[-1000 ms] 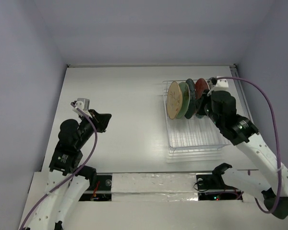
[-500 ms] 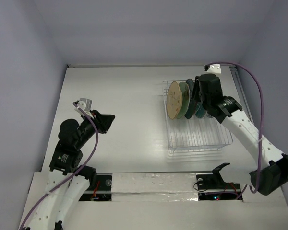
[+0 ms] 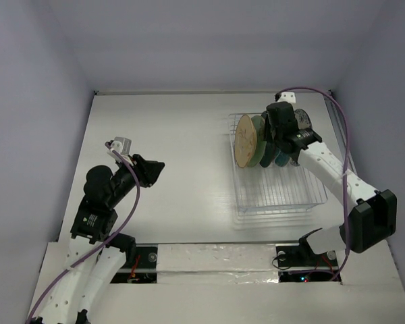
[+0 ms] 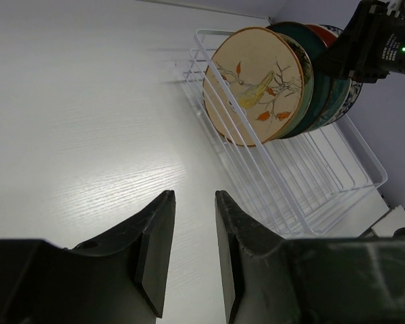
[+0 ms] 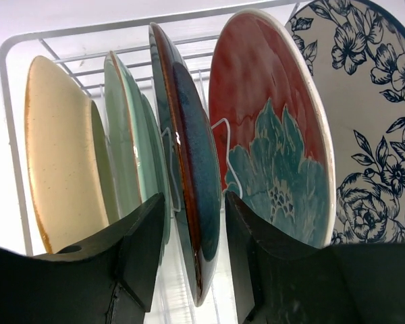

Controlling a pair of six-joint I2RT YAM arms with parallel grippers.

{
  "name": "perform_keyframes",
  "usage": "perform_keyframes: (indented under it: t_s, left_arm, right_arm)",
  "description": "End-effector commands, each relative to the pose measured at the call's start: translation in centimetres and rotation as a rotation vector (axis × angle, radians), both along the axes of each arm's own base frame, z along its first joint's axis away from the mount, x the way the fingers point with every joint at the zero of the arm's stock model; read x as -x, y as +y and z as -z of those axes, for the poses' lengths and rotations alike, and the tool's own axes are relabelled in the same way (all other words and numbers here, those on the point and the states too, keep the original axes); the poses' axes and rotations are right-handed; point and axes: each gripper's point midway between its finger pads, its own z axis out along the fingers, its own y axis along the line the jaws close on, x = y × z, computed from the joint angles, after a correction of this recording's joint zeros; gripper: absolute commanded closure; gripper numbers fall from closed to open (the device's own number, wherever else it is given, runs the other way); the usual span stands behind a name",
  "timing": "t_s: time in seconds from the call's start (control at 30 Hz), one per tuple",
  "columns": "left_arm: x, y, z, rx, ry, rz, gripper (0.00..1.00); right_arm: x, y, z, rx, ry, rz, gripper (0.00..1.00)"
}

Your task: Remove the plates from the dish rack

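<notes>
Teal glaze fills the gap between the fingers in the right wrist view. The dark teal plate [image 5: 189, 121] stands on edge in the dish rack [image 5: 88, 28], in the middle of the row. The pale green plate [image 5: 125, 135] and the tan plate [image 5: 54, 148] are on one side of it, and the red plate [image 5: 270, 135] and the white plate [image 5: 371, 101] with blue flowers are on the other. The right hand [image 5: 194, 202] is spread, with one finger on each side of the teal rim — straddling it, not pinching. I cannot tell whether either finger touches the glaze.

From above, all five plates sit upright at the far end of the rack and none lies on the desk [image 3: 175, 128], so the unloading looks barely begun. The step in hand appears to be the first grasp. The left hand [image 3: 155, 167] hangs over the desk well apart from the rack, its fingers parted with nothing between them.

Next, the right fingers probably need to press together on the teal rim. The plate should then rise straight out of its slot — its neighbours stand close on both sides, so a tilted pull could knock them — before it is carried to a bare part of the desk.
</notes>
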Motion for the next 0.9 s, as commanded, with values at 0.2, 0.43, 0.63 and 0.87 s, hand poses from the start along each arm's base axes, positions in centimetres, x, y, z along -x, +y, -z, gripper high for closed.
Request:
perform_keyframes:
  t_s: [0.2, 0.43, 0.63, 0.87]
  left_arm:
    - [-0.1, -0.3, -0.8, 0.012, -0.05, 0.02, 0.71]
    - [0.1, -0.3, -1.0, 0.013, -0.058, 0.023, 0.62]
    - [0.0, -0.2, -0.9, 0.014, -0.053, 0.015, 0.37]
    - [-0.3, 0.1, -0.7, 0.013, -0.045, -0.004, 0.25]
  right_arm:
    - [-2.1, -0.8, -0.8, 0.052, -0.047, 0.069, 0.61]
    - [-2.4, -1.6, -1.9, 0.083, -0.068, 0.107, 0.98]
    - [-1.2, -2.9, -8.3, 0.061, -0.206, 0.129, 1.0]
    - [1.1, -4.5, -15.1, 0.067, -0.318, 0.157, 1.0]
